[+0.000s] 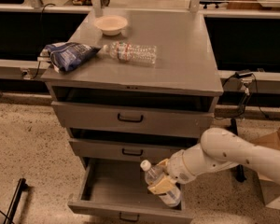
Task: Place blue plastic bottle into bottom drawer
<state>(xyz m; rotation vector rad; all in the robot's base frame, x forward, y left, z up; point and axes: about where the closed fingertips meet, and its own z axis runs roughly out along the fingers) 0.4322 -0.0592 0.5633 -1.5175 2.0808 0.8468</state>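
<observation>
Speckled beige floor (28,139) under a grey metal cabinet (84,118) with a dull grey worktop (186,55); long grey benches (9,68) flank it, a cardboard box (276,195) stands right; dim warm light; the pincer (164,186) hangs low before the cabinet

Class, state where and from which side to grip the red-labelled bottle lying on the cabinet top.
Take the red-labelled bottle at its middle from above, closing across its width: it lies on its side. The pincer, over the open bottom drawer, holds the blue plastic bottle.
</observation>
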